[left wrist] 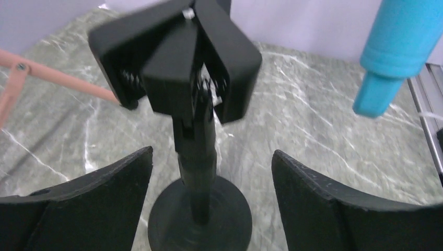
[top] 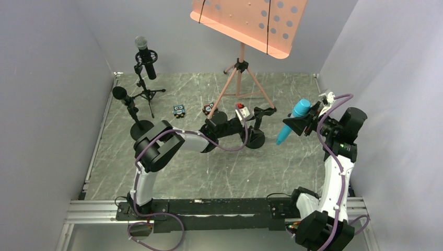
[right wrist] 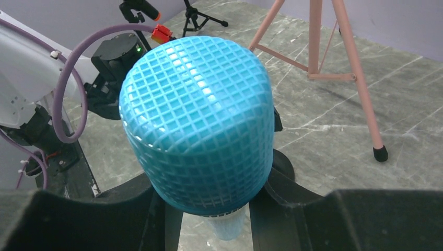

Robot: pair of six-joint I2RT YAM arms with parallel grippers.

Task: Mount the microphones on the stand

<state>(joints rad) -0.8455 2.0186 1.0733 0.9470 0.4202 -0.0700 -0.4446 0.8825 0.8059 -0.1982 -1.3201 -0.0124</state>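
Turquoise microphone held above desk.
Right gripper grasped it below the head; left gripper stood released, straddling the stand post without touching.

Item: pink music stand with a perforated desk, tilted, its tripod legs splayed on a grey-green marbled tabletop. Plain pale lilac-grey walls rose behind it and to either side. An aluminium rail ran along the edge farthest from it. Light was even and soft.
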